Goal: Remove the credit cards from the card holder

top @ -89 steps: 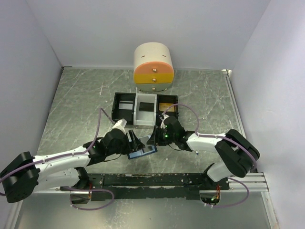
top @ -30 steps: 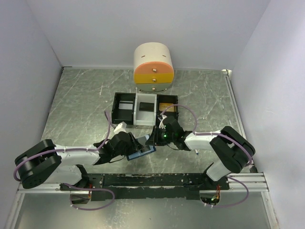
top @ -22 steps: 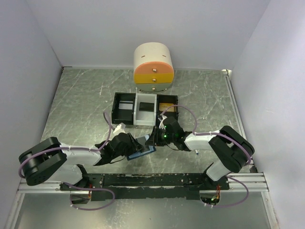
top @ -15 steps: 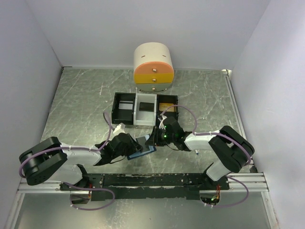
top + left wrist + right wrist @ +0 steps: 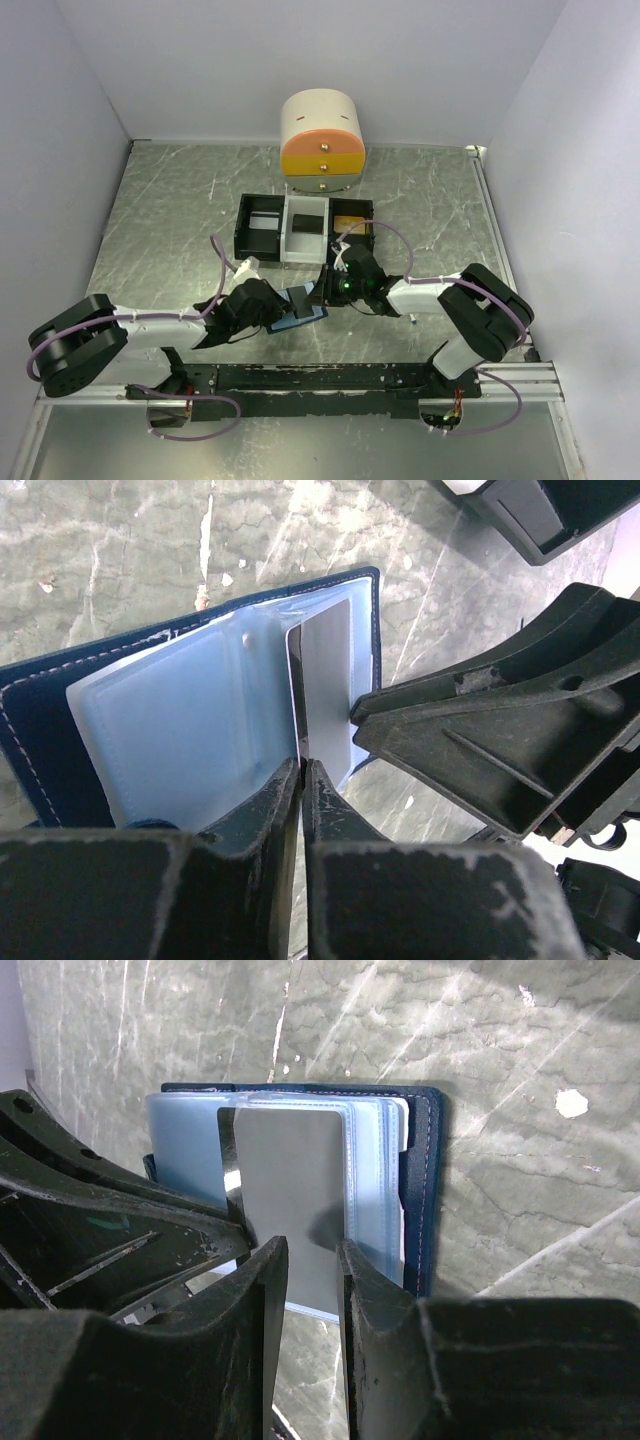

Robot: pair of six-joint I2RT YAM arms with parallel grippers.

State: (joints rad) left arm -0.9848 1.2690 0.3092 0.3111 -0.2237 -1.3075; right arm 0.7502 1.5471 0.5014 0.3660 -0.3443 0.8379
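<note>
the card holder (image 5: 150,720) is lying open on the table (image 5: 160,220), at six o'clock from the tray (image 5: 262,228). the left gripper (image 5: 301,780) is pinching a grey card (image 5: 325,680) edge-on, jaws nearly together. the right gripper (image 5: 312,1260) is standing slightly apart over the holder's right edge; i cannot tell whether it is gripping.

1. Even, soft overhead light filled the pale enclosure.
2. The grey marbled tabletop (image 5: 160,220) showed mild glare.
3. Wrist views were sharp mid-frame, with near black gripper fingers (image 5: 250,830) blurred.

Marbled grey table (image 5: 160,215): tray (image 5: 262,228), drawer unit (image 5: 322,145), card holder (image 5: 298,317)
</note>
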